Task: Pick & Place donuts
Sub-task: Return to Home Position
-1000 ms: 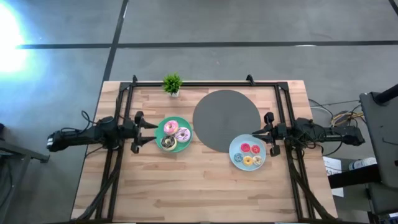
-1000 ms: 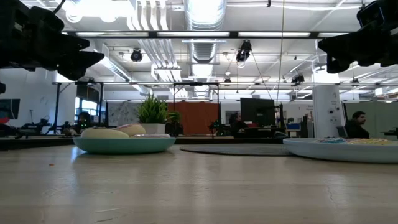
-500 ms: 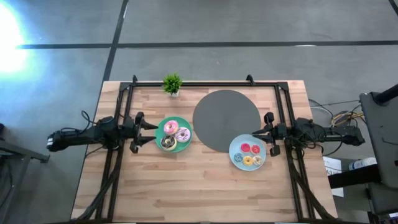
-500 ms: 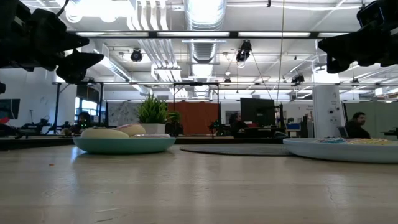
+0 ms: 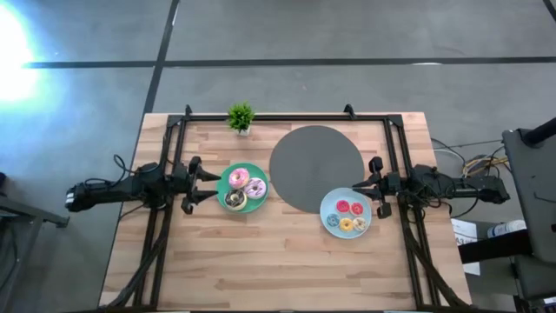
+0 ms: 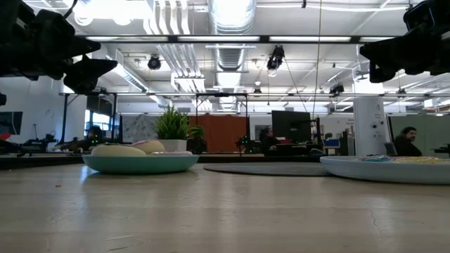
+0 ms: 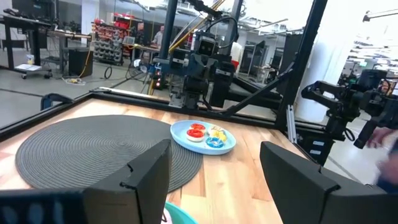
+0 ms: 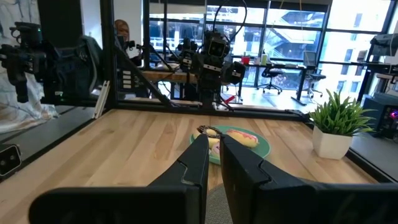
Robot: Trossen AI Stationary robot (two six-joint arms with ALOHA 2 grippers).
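Observation:
In the high view three larger donuts, pink (image 5: 236,179), sprinkled (image 5: 254,187) and chocolate (image 5: 235,200), lie on a green plate (image 5: 228,184). Several mini donuts (image 5: 349,215) lie on a light-blue plate (image 5: 328,209). My left gripper (image 5: 207,182) hovers open just left of the green plate, its fingers wide apart in the left wrist view (image 7: 214,180). My right gripper (image 5: 360,187) hovers shut just right of the light-blue plate, above the table, pointing across at the green plate (image 8: 233,144).
A round dark grey mat (image 5: 316,168) lies between the two plates, toward the far edge. A small potted plant (image 5: 241,116) stands at the far edge. Black frame rails (image 5: 174,139) run along the table's left, right and far sides. Bare wood spans the near half.
In the low view my left gripper's fingers are still apart: it has stayed open. Plates, donuts and the right arm have kept still.

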